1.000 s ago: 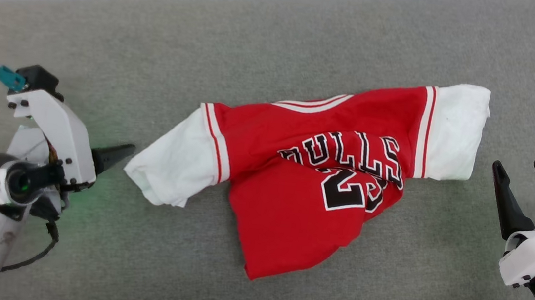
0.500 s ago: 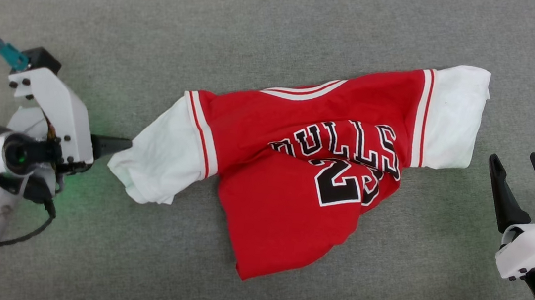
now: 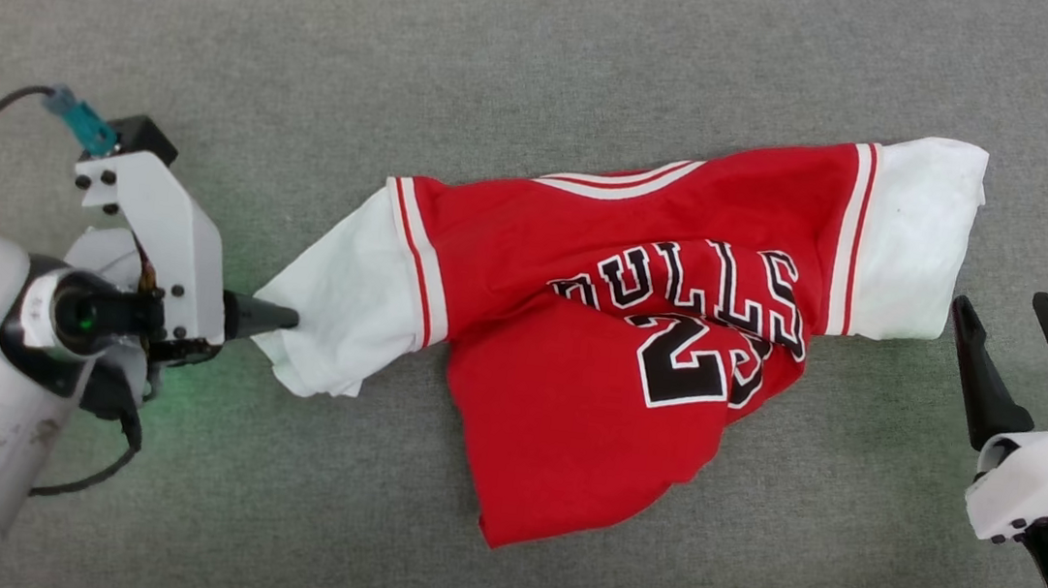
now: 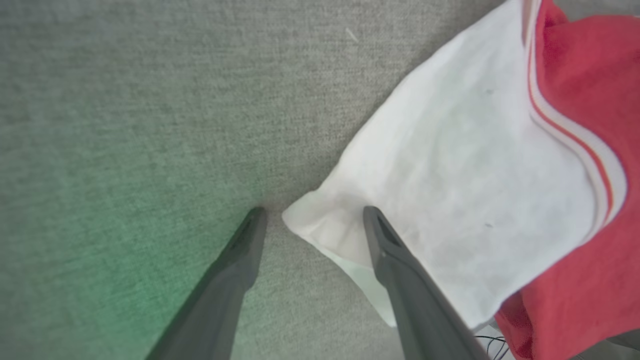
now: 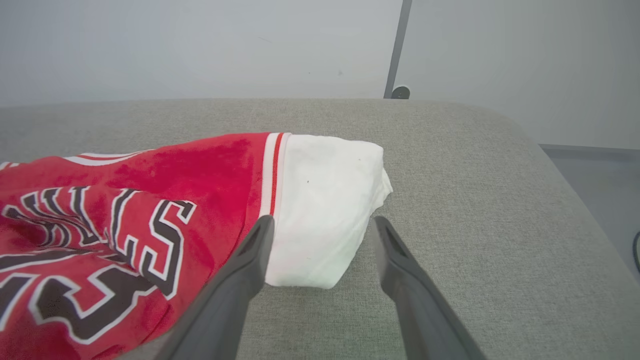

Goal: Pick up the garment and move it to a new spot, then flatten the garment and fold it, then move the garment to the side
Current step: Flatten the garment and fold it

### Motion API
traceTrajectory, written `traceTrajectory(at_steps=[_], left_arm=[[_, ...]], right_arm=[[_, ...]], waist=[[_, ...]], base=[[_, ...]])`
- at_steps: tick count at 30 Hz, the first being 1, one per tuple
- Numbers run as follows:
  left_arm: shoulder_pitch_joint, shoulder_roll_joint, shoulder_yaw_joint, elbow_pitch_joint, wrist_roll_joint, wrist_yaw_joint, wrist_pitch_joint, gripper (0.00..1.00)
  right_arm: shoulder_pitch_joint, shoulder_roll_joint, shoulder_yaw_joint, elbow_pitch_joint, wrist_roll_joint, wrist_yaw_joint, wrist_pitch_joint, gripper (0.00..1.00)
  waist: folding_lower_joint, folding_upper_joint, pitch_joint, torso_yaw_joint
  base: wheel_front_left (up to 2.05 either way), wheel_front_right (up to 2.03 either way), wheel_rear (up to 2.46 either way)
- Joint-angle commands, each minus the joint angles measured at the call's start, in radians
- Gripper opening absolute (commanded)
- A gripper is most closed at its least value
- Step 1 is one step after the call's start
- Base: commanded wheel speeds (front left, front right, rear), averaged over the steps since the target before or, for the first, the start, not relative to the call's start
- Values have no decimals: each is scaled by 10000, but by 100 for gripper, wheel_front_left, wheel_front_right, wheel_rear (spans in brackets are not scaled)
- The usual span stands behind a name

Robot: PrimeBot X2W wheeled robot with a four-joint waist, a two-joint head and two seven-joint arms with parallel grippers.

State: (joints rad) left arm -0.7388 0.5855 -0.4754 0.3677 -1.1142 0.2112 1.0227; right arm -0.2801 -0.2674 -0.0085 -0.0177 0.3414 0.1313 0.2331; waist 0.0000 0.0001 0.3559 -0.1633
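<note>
- 1 garment (image 3: 616,343): crumpled, mid grey pad (image 3: 317,39); 2 white sleeves (image 3: 349,295), 1 each end.
- L gripper (image 4: 314,212): wide, tips straddle near sleeve's corner, unclamped.
- R gripper (image 3: 1002,305): wide, empty, just beside other sleeve.

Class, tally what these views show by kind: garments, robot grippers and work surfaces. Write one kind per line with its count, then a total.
Garments: 1, the red jersey
Grippers: 2, the left gripper and the right gripper
Work surfaces: 1, the grey padded surface
Total: 4
</note>
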Motion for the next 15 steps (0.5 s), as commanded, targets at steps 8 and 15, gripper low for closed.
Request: traceTrajectory(at_steps=[8,15], left_arm=[[538,-765,-376,837,-62,-1064,-668,0],[212,-672,-294,1464,9,-1480,-965,0]], right_arm=[[-373,-180,379,-198,224,-10,401,100],[-1206,-879,849,-187,921,-10,1910,100]], waist=[[0,-1,24,-52],[0,-1,135,-132]], base=[[0,0,0],[0,0,0]])
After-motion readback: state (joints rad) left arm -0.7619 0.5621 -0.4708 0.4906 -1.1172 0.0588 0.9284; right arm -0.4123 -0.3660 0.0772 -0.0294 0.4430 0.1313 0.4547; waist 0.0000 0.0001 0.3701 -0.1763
